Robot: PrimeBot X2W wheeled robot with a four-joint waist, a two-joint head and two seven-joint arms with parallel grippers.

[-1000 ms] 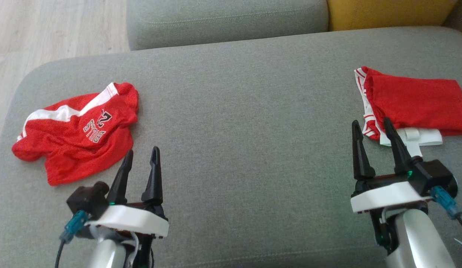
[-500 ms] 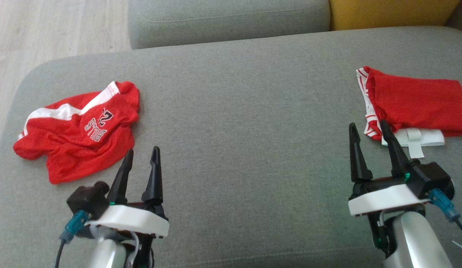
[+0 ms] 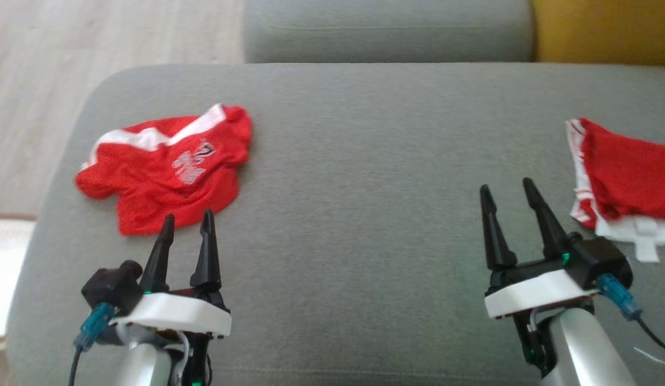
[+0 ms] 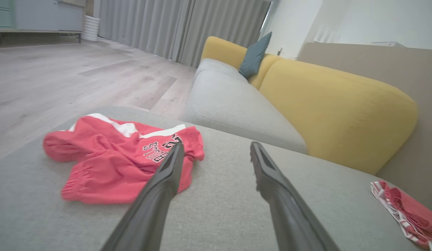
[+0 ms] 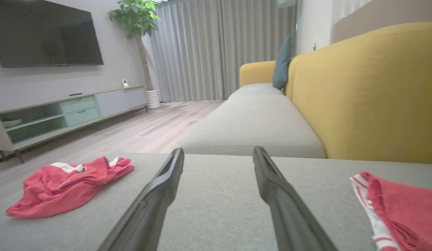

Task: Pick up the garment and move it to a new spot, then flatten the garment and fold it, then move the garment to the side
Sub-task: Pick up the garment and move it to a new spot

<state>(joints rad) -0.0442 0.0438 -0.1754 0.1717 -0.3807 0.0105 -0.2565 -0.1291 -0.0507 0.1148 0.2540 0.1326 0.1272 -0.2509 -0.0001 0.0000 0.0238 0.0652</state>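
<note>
The garment (image 3: 166,166) is a crumpled red mesh piece with a white stripe and lettering. It lies on the left part of a grey cushion (image 3: 364,161), and shows in the left wrist view (image 4: 122,164) and the right wrist view (image 5: 66,184). My left gripper (image 3: 187,215) hovers open just in front of the garment's near edge, its fingertips (image 4: 176,157) level with that edge and holding nothing. My right gripper (image 3: 505,185) stands open and empty over bare cushion on the right.
A second red garment with white trim (image 3: 627,171) lies folded at the cushion's right edge, just right of my right gripper. Wooden floor (image 3: 96,43) runs past the cushion's left edge. Another grey seat (image 3: 386,32) and a yellow sofa back (image 3: 606,32) lie beyond.
The whole head view has swung left, so the camera moved. Against the garments both grippers now sit further left: the right one has cleared the folded piece. Both stay open.
</note>
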